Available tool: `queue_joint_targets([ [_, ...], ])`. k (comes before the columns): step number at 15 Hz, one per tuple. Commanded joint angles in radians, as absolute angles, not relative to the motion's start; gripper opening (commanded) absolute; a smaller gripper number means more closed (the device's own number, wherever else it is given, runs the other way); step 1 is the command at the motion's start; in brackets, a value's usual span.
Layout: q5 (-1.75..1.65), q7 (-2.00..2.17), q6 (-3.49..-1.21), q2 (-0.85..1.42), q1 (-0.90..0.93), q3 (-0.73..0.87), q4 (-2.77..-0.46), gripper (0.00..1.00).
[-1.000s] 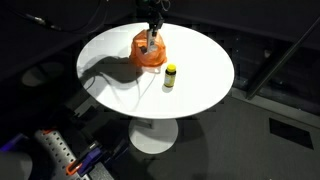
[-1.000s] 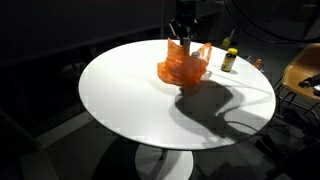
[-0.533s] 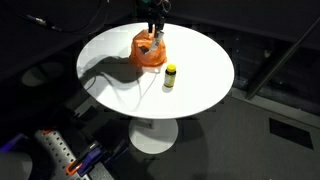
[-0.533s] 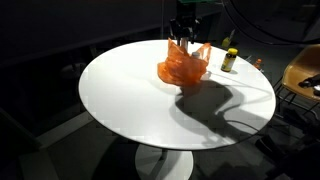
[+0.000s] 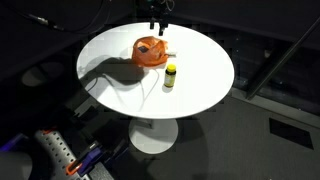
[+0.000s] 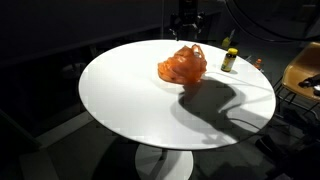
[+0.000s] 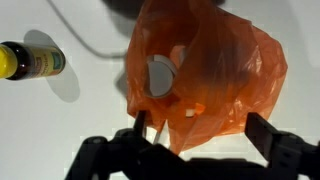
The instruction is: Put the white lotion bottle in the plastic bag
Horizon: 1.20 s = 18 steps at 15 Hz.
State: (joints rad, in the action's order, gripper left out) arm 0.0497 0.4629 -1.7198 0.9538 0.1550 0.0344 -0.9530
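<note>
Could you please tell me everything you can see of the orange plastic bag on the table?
The orange plastic bag is thin, crinkled and translucent, slumped in a loose heap on the white round table. Its mouth gapes toward the wrist camera, showing a white rounded object inside. The open end effector hangs above it, apparently not touching. A yellow-capped bottle stands apart.

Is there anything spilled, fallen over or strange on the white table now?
Nothing stands out. The orange bag lies crumpled, with a white object showing in its opening; the yellow-capped bottle stands upright beside it, apart. No spill is visible.
</note>
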Motion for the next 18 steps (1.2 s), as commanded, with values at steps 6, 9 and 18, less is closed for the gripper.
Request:
queue_joint_targets([
  [6,0.085,0.537,-1.776,0.948,0.070,0.057,-0.902,1.00],
  [9,0.120,0.594,-1.813,0.977,0.035,0.058,-0.876,1.00],
  [18,0.148,0.786,-1.902,1.109,0.024,0.062,-0.812,1.00],
])
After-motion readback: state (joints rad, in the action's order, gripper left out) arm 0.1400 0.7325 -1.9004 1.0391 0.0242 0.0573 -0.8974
